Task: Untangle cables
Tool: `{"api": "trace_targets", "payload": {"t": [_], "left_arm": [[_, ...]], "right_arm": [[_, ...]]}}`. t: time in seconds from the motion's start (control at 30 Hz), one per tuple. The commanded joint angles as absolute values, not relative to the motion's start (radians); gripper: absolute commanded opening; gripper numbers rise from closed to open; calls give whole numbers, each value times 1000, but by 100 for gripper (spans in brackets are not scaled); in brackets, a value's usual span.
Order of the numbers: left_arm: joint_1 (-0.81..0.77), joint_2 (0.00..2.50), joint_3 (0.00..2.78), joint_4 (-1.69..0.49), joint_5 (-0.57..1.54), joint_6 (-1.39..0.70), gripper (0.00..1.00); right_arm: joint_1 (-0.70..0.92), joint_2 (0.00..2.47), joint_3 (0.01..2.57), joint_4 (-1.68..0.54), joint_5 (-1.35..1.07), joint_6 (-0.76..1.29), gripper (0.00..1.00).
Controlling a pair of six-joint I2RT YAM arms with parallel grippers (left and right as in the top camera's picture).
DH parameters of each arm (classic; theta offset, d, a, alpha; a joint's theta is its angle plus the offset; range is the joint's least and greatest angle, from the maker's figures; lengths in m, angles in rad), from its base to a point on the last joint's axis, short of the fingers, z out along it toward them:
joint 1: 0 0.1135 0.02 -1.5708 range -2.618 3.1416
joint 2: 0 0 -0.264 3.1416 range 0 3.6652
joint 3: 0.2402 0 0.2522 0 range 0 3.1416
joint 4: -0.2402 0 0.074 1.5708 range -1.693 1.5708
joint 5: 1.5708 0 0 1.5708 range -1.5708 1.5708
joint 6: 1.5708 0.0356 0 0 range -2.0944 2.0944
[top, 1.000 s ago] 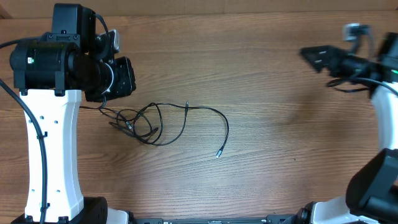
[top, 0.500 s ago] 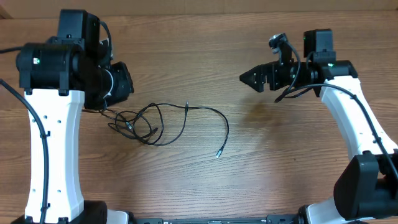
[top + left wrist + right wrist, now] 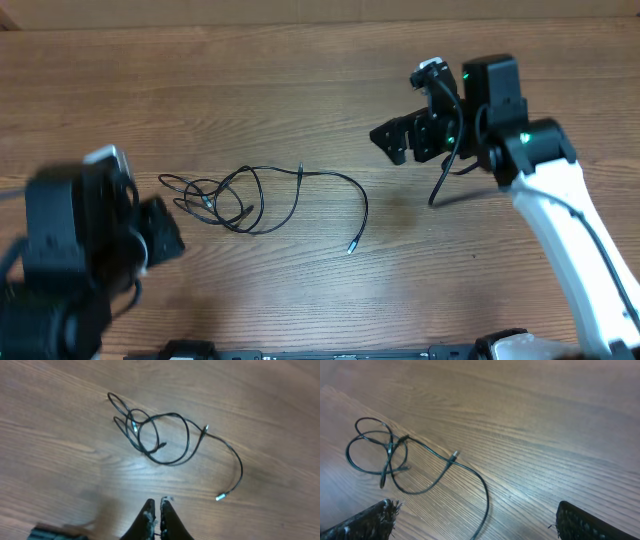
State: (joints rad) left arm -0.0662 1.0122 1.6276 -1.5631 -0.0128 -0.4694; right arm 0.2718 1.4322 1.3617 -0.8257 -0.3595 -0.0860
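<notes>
The cables [image 3: 245,198] lie on the wood table as a small tangle of thin black loops at the left, with one strand arcing right to a silvery plug [image 3: 351,247]. They also show in the left wrist view [image 3: 165,435] and the right wrist view [image 3: 390,455]. My left gripper [image 3: 156,506] is shut and empty, hovering off the tangle's near-left side, blurred in the overhead view [image 3: 165,235]. My right gripper [image 3: 475,520] is wide open and empty, above the table to the right of the cables [image 3: 392,140].
The wooden table [image 3: 300,80] runs across the whole view. A thick black arm cable [image 3: 440,180] hangs under the right arm. The left arm body [image 3: 70,260] fills the lower left corner.
The left arm has swung down and toward the near-left, away from the tangle. The right arm has moved in from the far right toward the centre. The cables have not moved.
</notes>
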Motion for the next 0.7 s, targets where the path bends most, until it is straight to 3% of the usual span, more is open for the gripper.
{"api": "trace_targets", "payload": {"t": [0.0,0.2,0.47,0.57,0.6,0.67], "left_arm": [[-72,894,1429,-1489,-33,-485,9],[-72,778,1181,-1362,-50,-493,11],[-72,799,989,-1196,-59,-506,16],[-72,820,964,-1177,-65,-553,24],[-72,828,961,-1177,-80,-582,32],[-72,844,955,-1177,-131,-662,34]], "right_arm": [[345,1327,1383,-818,-147,61,100],[376,1255,1383,-830,-232,234,100],[402,1258,1382,-941,-361,236,100],[428,1258,1382,-957,-361,236,100],[434,1258,1382,-960,-361,236,100],[446,1258,1382,-971,-367,236,100]]}}
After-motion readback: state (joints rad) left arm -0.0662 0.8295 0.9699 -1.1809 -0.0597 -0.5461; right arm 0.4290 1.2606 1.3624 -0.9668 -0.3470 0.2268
